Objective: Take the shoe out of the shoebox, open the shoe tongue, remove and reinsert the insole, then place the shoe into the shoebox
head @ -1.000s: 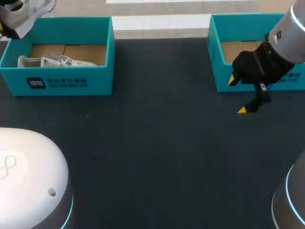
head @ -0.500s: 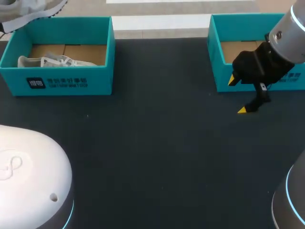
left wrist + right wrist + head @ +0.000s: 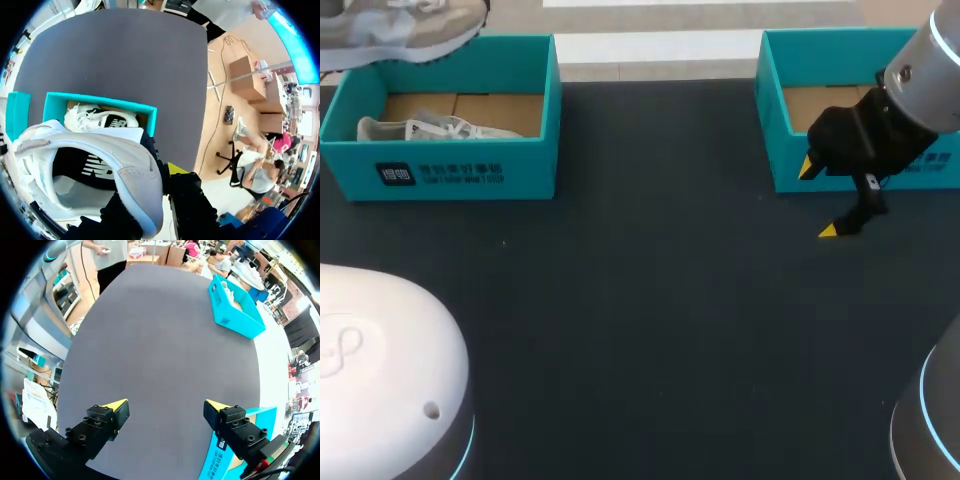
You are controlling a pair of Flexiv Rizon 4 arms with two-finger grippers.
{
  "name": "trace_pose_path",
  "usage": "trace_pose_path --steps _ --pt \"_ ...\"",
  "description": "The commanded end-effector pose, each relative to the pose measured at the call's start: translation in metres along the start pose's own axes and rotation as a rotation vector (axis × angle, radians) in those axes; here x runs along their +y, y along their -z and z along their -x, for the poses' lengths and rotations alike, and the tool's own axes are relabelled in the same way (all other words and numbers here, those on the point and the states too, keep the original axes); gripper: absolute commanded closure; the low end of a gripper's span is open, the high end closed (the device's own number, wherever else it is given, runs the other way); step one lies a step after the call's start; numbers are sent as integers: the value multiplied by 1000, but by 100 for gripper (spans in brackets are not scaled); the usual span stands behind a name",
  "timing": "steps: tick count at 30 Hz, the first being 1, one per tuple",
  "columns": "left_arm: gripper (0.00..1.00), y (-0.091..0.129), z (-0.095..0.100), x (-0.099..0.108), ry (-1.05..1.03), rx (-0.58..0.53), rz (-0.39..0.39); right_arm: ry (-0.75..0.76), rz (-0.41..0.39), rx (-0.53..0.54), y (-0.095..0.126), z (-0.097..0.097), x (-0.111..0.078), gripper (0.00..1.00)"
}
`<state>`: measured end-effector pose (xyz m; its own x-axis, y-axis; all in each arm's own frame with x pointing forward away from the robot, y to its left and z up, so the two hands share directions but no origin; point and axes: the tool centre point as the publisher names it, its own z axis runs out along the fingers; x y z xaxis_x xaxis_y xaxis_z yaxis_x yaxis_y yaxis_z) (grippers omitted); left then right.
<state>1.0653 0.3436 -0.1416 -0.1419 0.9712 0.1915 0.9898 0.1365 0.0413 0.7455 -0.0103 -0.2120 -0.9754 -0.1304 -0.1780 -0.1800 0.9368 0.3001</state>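
Nearest you, the right end effector (image 3: 818,200) hangs wide open and empty over the dark tabletop (image 3: 650,300), just in front of the right teal cardboard box (image 3: 770,100). Farther off, the left end effector (image 3: 160,192) is clamped on the pale grey-and-white sneaker (image 3: 100,165), held above the left teal shoebox (image 3: 450,175), where a second white shoe (image 3: 430,128) lies. Taking-out looks nearly done; next, you likely need to set the sneaker on the tabletop for tongue opening.

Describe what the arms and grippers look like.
Right arm: silver-grey rounded links, blue light ring on its lower housing. Right gripper: black blocky fingers, wedge-shaped yellow tips. Left gripper: black, one yellow tip showing. Left arm: white domed housing, blue ring.
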Motion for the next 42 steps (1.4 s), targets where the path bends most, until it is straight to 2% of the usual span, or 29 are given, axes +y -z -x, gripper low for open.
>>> trace_pose_path --steps 1,13,22,25,31,42 --pt "100 -2 0 -5 -335 -2 48 0 -3 1 -1 1 1 0" --pt "100 -10 14 12 -187 -12 69 0 -3 1 -1 1 1 0" --pt "100 -22 27 45 -173 -9 96 0 -3 1 -1 1 1 0" --pt "100 -31 32 61 -176 -12 82 0 -3 1 -1 1 1 0" --pt "100 -54 39 79 -149 -5 113 0 -3 1 -1 1 1 0" --pt "100 -99 62 89 -127 4 126 0 -3 1 -1 1 1 0"
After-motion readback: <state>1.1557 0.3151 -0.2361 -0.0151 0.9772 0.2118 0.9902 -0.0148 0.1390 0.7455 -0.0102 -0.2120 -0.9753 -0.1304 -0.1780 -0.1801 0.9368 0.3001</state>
